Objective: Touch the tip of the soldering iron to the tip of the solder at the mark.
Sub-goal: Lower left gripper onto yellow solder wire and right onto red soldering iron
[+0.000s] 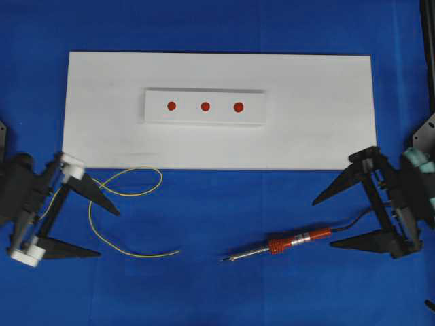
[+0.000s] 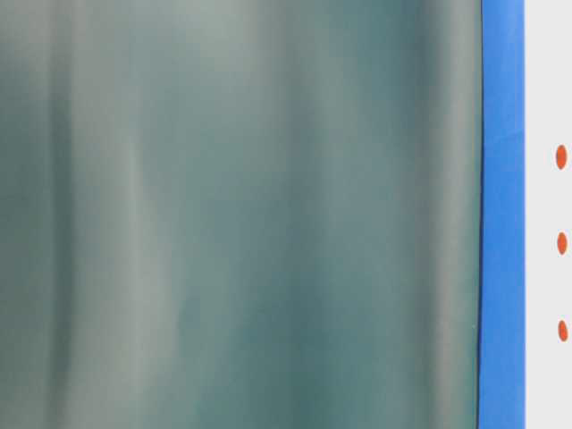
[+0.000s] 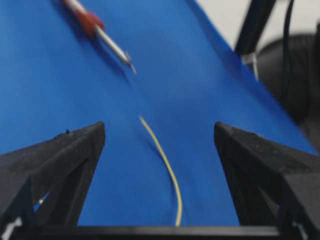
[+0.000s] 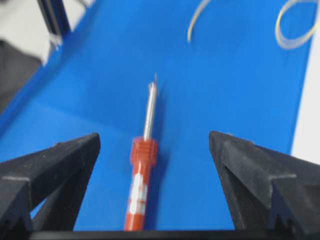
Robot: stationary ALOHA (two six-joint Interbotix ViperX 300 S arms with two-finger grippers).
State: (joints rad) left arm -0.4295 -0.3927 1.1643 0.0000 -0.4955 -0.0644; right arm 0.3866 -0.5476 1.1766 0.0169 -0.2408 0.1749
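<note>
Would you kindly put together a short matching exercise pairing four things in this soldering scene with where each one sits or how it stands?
Things:
1. soldering iron
2. solder
3. three red marks
4. left gripper

Descriptions:
A. on the raised white block
B. lying on the blue cloth, right of centre
C. jaws wide open, holding nothing
D. curled on the blue cloth, left of centre

Pairs: 1-B, 2-D, 3-A, 4-C

One red-orange-handled soldering iron [image 1: 275,247] with a silver shaft, one thin yellow solder wire [image 1: 100,186], one white rectangular board [image 1: 326,109], one raised white strip [image 1: 204,115], three red dots [image 1: 205,106], two black end effectors.
</note>
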